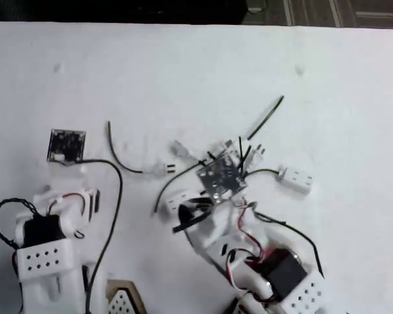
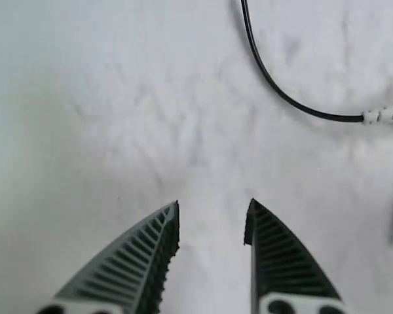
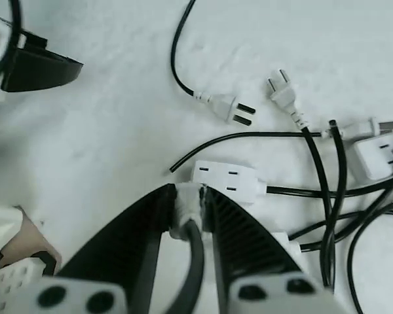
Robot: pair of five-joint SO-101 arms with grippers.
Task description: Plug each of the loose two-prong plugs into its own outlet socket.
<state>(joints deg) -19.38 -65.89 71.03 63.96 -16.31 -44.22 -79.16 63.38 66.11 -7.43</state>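
Grip status: right gripper [image 3: 188, 195] clamped on white plug [image 3: 185, 216], prongs hidden, nose against the outlet socket [image 3: 226, 180] just ahead. Socket appears loose; a push could slide it or miss the slots. Tangled cables [image 3: 327, 196] beyond may snag. Left gripper [image 2: 213, 219] parted over table [image 2: 85, 98], offering no bracing.

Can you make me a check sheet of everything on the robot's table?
Surface: white table.
Job's things: loose two-prong plug; second loose plug nearby; outlet socket at the right hand; second outlet socket farther off.
Clutter: tan-edged piece at the table's near edge, unclear what.
Hands: left hand open above bare table; right hand shut on third plug, against the outlet socket's end.
Cables: black cables crossing in a tangle by the sockets.
Surroundings: floor beyond the far edge.
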